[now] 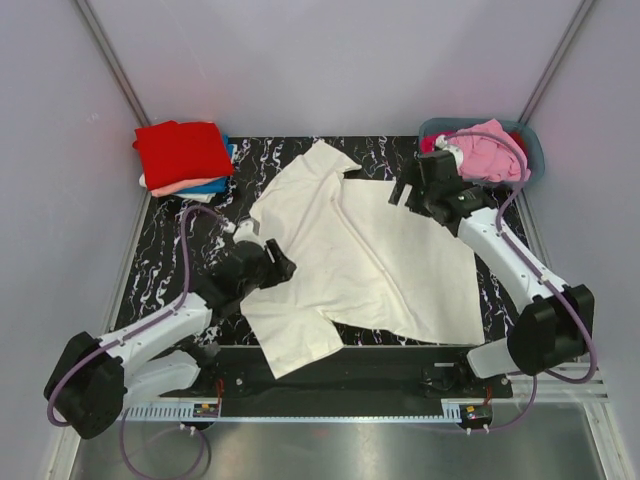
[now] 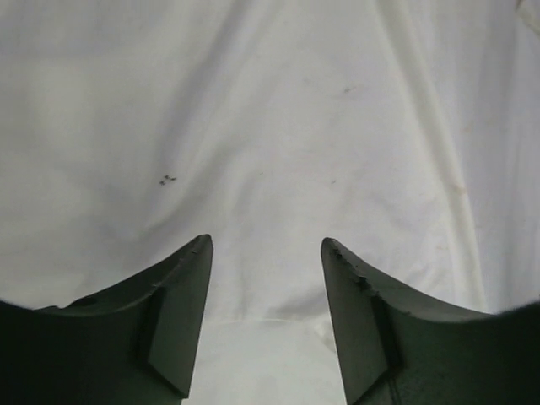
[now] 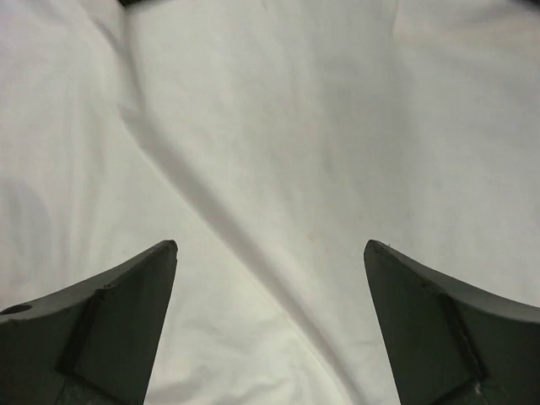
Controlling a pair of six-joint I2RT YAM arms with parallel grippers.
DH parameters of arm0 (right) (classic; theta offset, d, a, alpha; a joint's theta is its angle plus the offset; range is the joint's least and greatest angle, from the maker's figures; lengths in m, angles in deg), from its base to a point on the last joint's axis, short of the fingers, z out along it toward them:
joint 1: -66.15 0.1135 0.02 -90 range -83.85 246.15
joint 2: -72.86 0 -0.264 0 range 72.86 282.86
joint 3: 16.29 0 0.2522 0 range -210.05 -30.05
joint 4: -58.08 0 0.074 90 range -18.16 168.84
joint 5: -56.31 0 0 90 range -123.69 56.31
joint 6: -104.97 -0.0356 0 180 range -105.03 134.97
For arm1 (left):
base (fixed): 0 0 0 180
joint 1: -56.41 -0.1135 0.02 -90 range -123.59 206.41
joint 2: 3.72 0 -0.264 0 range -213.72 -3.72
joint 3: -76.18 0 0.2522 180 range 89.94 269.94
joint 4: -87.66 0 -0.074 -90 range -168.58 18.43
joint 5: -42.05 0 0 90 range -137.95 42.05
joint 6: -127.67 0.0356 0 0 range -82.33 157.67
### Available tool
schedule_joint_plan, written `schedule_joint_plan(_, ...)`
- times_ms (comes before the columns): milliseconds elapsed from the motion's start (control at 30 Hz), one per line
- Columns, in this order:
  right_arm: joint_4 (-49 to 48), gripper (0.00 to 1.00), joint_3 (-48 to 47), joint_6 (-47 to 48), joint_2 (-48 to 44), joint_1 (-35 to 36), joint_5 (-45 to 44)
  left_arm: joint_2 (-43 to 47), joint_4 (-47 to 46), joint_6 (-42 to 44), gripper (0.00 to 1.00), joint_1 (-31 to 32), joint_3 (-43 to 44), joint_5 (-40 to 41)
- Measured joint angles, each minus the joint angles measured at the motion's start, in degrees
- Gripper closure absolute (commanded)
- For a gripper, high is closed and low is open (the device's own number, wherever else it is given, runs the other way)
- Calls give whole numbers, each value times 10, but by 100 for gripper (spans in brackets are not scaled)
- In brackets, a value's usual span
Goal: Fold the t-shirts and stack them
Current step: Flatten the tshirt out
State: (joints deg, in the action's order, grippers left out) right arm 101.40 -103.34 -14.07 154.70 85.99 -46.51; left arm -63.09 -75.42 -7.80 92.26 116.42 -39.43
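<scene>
- Top external: left gripper point(image 1: 283, 268) half-open, empty, over the cream shirt point(image 1: 380, 260) spread across the table point(image 1: 165, 285).
- Farther back, right gripper point(image 1: 405, 192) wide open, empty, at its far edge.
- Soft, floppy, light cloth; I'd pinch a hem corner.
- Farthest: folded stack point(image 1: 183, 155), red on top.

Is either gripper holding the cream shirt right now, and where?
Neither. The left gripper and right gripper are both open above the cream shirt, gripping nothing.
</scene>
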Motion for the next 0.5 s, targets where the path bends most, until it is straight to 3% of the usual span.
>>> schedule_joint_plan(133, 54, 0, 80, -10, 48, 1, 36, -25, 17, -3, 38, 16, 66, 14)
schedule_joint_plan(400, 92, 0, 141, -22, 133, 35, 95, -221, 45, -17, 38, 33, 98, -2)
schedule_joint_plan(500, 84, 9, 141, -25, 158, 63, 115, -231, 43, -28, 37, 35, 111, -5)
